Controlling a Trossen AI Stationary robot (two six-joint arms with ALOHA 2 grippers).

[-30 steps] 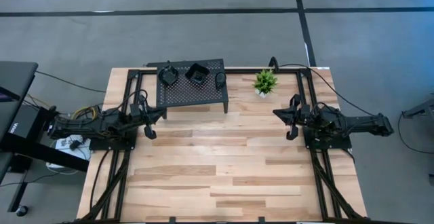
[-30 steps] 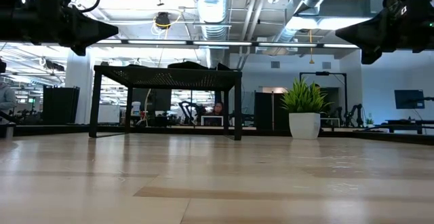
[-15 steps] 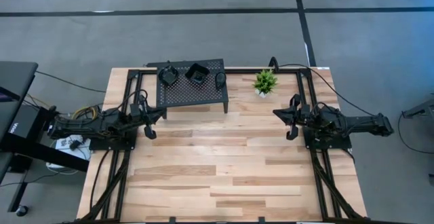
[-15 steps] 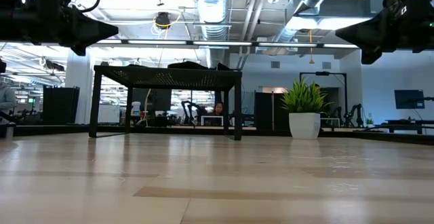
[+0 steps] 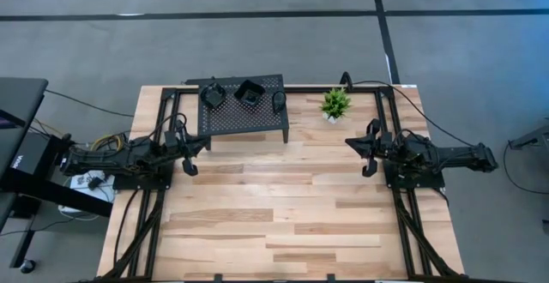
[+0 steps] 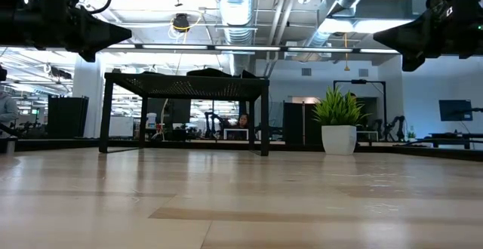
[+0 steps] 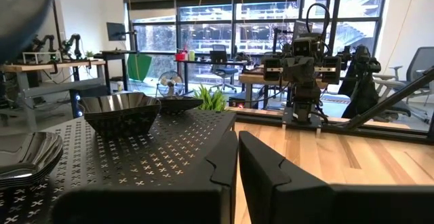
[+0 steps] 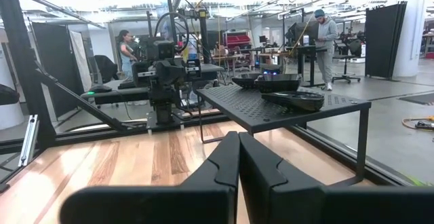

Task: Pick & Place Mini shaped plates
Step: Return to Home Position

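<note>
Hovering at opposite counter [image 5: 283, 219] sides, left gripper [image 7: 237, 141] and right gripper [image 8: 239, 140] have fingers together, empty. Mini shaped plates [image 5: 250, 93] sit stacked on the perforated stand [image 5: 244, 122]; homing well likely means keeping both clear of it.

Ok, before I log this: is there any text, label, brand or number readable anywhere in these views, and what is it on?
No text can be read in any view.
White mark on the black unit left of the table: too small to read.
Mini shaped plates, perforated stand, plant pot: no label visible.
Screen in the room behind: too blurred to read.
</note>
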